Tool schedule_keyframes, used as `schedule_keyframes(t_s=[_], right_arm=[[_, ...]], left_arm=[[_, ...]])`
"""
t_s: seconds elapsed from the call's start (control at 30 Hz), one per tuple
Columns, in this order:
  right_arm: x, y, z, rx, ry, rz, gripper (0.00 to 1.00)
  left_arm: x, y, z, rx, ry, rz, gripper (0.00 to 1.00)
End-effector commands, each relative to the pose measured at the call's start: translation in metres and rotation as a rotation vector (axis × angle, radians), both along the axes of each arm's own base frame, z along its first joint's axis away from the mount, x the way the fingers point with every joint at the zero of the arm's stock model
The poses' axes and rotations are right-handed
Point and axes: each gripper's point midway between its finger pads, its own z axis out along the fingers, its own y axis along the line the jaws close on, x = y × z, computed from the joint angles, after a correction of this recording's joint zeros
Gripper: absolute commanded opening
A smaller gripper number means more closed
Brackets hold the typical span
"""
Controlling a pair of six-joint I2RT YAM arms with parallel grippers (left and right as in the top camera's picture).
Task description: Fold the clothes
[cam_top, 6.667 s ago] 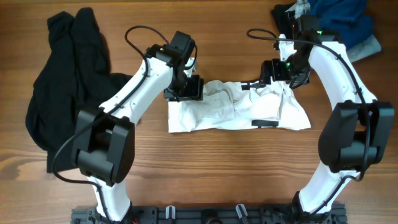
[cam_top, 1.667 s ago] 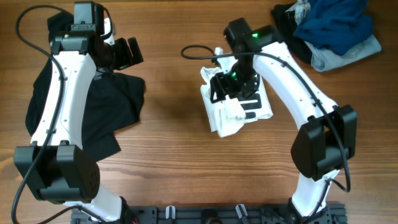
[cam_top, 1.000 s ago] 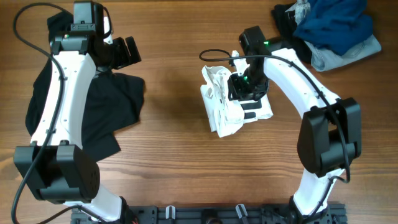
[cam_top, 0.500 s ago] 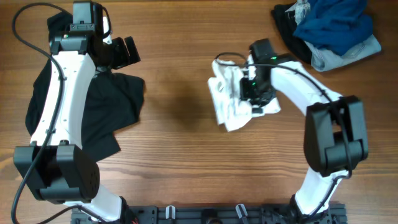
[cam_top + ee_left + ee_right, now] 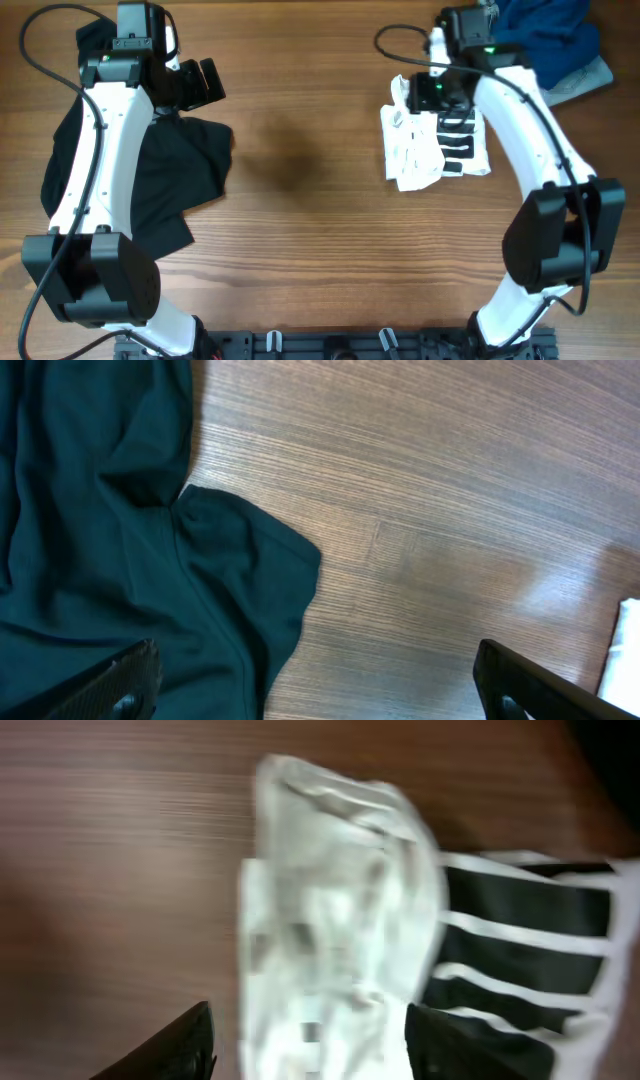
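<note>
The clothes (image 5: 420,150), a white T-shirt, lie folded into a small bundle at the right of the table, with black stripes (image 5: 460,140) on the right half. My right gripper (image 5: 437,95) hovers over the bundle's far edge. In the right wrist view the picture is blurred: the white cloth (image 5: 340,920) lies below my right gripper (image 5: 310,1040), whose jaws stand apart, the left finger (image 5: 185,1040) off the cloth's edge. My left gripper (image 5: 205,82) is open at the far left, with nothing between its fingers (image 5: 130,675).
A black garment (image 5: 120,170) sprawls under the left arm and fills the left of the left wrist view (image 5: 100,510). A pile of blue and grey clothing (image 5: 540,40) sits at the far right corner, close behind the right arm.
My right arm has carried the folded T-shirt to the right and farther back, and its jaws have narrowed. The left arm has moved up and to the left.
</note>
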Motion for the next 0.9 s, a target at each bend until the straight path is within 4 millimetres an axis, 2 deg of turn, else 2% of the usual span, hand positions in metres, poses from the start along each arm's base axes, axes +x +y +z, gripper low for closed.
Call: schedule_keyframes(t_s=[0.0,0.13,0.23,0.3,0.37,0.47,0.57,0.6,0.7,0.73,0.87], right_arm=[[-0.006,0.021,-0.021,-0.039,0.048,-0.005,0.63],[-0.009,0.008,-0.059,-0.171,0.121,-0.141,0.63],[-0.011,-0.003,-0.074,-0.232,0.147,-0.18,0.64],[-0.012,-0.005,-0.08,-0.247,0.157,-0.18,0.69],[-0.012,-0.001,-0.09,-0.232,0.176,-0.164,0.74],[-0.017,0.024,-0.103,-0.12,0.227,-0.061,0.79],[-0.021,0.031,-0.11,-0.085,0.247,-0.045,0.83],[-0.022,0.031,-0.111,-0.087,0.25,-0.044,0.83],[-0.025,0.025,-0.116,-0.113,0.258,-0.068,0.74],[-0.027,0.019,-0.12,-0.145,0.258,-0.09,0.74],[-0.041,0.013,-0.136,-0.166,0.288,-0.09,0.72]], left_arm=[[0.002,0.012,-0.004,0.04,0.004,0.018,1.0],[-0.001,0.028,-0.005,0.061,0.017,0.055,1.0],[-0.003,0.037,-0.006,0.061,0.026,0.077,1.0],[-0.004,0.043,-0.006,0.061,0.027,0.089,1.0],[-0.004,0.046,-0.006,0.06,0.027,0.097,1.0],[-0.004,0.047,-0.006,0.061,0.028,0.1,1.0],[-0.005,0.047,-0.006,0.06,0.031,0.1,1.0],[-0.005,0.047,-0.006,0.06,0.031,0.1,1.0],[-0.005,0.047,-0.006,0.06,0.031,0.1,1.0],[-0.005,0.047,-0.006,0.06,0.031,0.1,1.0],[-0.005,0.047,-0.006,0.06,0.031,0.1,1.0]])
